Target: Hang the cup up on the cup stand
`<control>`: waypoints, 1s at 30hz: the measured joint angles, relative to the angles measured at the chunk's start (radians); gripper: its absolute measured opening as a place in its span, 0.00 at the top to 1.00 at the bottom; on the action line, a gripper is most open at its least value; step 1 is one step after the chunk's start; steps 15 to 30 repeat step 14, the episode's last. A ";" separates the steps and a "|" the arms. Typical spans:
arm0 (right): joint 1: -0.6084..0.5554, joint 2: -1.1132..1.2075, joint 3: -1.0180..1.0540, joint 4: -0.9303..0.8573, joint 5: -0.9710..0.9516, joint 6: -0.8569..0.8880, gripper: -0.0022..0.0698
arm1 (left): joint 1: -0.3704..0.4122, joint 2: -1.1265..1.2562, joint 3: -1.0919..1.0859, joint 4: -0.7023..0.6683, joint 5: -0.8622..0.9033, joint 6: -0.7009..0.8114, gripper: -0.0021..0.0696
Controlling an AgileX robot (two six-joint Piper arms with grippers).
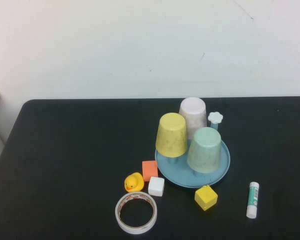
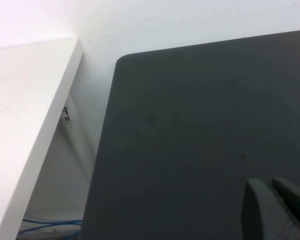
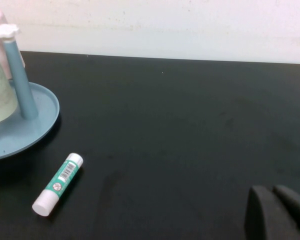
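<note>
Already the job looks done — the cup [image 1: 204, 149] sits upside down over a peg at about four o'clock on the cup stand [image 1: 223, 167], with the yellow cup [image 1: 171, 134] at nine o'clock and the pinkish-white cup [image 1: 193, 115] at twelve; one bare peg [image 1: 215, 119] stands at two o'clock. Neither arm shows in the high view; the left gripper [image 2: 276, 205] hangs at the black table's near left side, fingers closed on nothing; the right gripper [image 3: 277, 210] hovers over bare table off the stand's right side, likewise closed and empty; I judge nothing remains but staying parked. Smallest — the glue stick [image 3: 58, 184] lies near the stand, its green label carrying a barcode but no legible writing.
</note>
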State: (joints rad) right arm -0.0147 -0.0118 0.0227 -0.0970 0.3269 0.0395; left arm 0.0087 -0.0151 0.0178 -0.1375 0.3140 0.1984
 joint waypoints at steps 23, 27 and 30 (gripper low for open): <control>0.000 0.000 0.000 0.000 0.000 0.000 0.97 | 0.000 0.000 0.000 0.000 0.000 0.010 0.97; 0.000 0.000 0.000 0.000 0.000 0.000 0.97 | 0.000 0.000 0.000 0.000 0.000 0.010 0.97; 0.000 0.000 0.000 0.000 0.000 0.000 0.97 | 0.000 0.000 0.000 0.000 0.000 0.010 0.97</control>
